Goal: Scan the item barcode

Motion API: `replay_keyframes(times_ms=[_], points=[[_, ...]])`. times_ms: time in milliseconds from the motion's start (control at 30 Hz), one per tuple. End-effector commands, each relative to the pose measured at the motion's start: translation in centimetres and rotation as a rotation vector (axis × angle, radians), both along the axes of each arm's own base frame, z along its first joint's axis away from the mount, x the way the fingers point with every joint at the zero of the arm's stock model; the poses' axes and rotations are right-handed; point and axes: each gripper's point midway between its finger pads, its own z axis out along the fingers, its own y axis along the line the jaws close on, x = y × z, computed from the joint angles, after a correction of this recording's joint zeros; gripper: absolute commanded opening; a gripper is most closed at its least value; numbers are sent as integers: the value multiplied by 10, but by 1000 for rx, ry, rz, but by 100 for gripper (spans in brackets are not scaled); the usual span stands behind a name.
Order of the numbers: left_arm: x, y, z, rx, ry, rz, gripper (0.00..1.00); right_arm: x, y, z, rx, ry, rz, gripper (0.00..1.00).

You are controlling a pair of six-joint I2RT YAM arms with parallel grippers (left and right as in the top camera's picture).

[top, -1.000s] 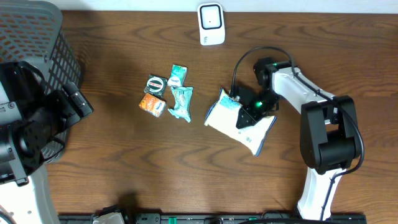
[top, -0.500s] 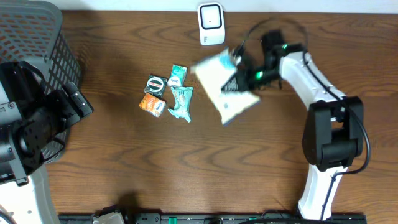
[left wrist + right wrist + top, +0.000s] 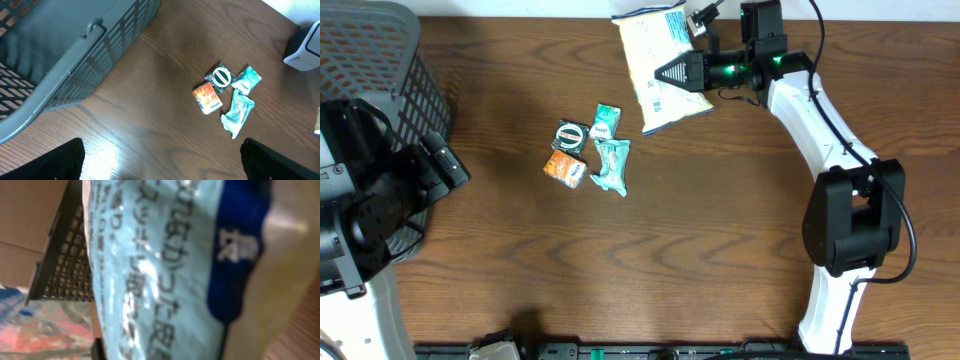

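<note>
The right gripper (image 3: 678, 72) is clenched on the pale-blue packet (image 3: 645, 60), holding it raised over the table's far edge, near the white scanner (image 3: 306, 47). The pick-up looks done, but turning the barcode to the scanner apparently remains. The left gripper (image 3: 161, 162) hangs released and empty.

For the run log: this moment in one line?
right end effector: shut on bag | bag: held up, far edge | left end effector: open
</note>
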Motion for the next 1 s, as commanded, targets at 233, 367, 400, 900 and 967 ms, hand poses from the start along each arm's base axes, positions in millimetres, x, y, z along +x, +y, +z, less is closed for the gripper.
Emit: replay_keyframes(times_ms=[233, 367, 400, 900, 967], points=[[-1, 3, -3, 3, 13, 12, 97, -2, -8, 34, 9, 68, -86, 1], [-1, 3, -3, 3, 13, 12, 98, -10, -20, 48, -74, 37, -151, 1], [-1, 3, -3, 3, 13, 12, 98, -13, -24, 52, -96, 35, -173, 1], [-1, 3, -3, 3, 13, 12, 98, -24, -29, 59, -134, 30, -204, 1], [-1, 3, -3, 3, 13, 12, 98, -24, -27, 62, -122, 20, -195, 1]])
